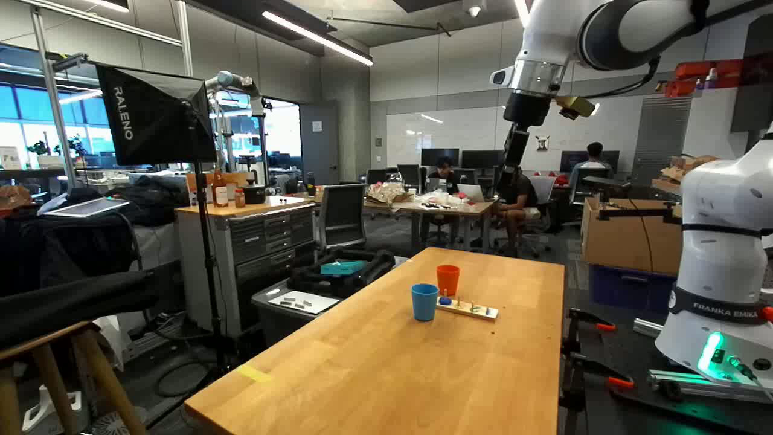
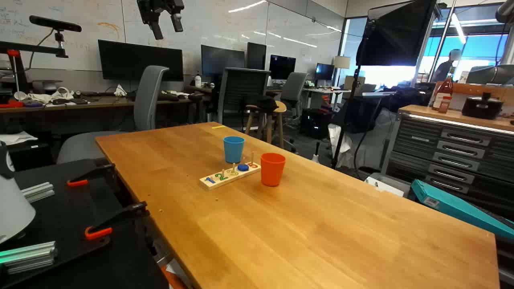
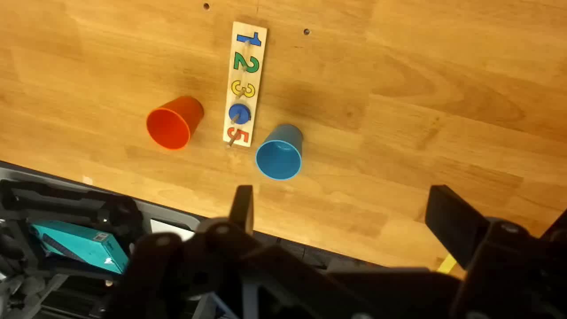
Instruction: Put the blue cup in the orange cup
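Hand v. wide — abv tbl

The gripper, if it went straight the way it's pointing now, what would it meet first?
Probably the tabletop beside the blue cup: the gripper points down, jaws open. Depth is unclear, so it might clip the blue cup first.

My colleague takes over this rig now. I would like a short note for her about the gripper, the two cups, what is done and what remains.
Gripper: open, holding nothing, above the wooden table.
Blue cup: upright on the table, beside the 5 end of the numbered peg board.
Orange cup: upright, on the board's opposite side, apart from the blue cup.
Done: nothing of the nesting yet.
Left: grasp the blue cup, lift it and lower it into the orange cup.
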Available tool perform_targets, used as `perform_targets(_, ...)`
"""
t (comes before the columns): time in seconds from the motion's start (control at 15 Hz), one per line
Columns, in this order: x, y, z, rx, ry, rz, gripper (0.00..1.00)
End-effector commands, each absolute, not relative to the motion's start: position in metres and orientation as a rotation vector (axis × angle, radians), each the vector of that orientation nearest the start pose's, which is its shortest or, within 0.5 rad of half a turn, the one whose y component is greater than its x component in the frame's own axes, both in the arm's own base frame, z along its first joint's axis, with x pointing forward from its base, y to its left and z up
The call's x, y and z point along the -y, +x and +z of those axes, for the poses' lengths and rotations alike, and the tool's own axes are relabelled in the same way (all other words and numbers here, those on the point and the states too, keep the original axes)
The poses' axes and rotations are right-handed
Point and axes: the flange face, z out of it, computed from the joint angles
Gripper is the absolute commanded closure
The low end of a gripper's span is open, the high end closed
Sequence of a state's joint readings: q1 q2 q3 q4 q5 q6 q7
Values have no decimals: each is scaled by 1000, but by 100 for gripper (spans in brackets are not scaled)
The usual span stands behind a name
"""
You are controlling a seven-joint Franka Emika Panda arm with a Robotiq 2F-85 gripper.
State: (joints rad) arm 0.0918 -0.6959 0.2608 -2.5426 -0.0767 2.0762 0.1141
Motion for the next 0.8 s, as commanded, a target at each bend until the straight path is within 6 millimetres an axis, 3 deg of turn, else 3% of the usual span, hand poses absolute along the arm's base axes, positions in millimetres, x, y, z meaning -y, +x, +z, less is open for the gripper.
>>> perform_targets(0.0,-131,343,513,375,-3281,-424,0)
perform_targets(0.4,-134,344,513,410,-3281,-432,0)
perform_targets(0.73,-157,371,477,395,-3309,-367,0)
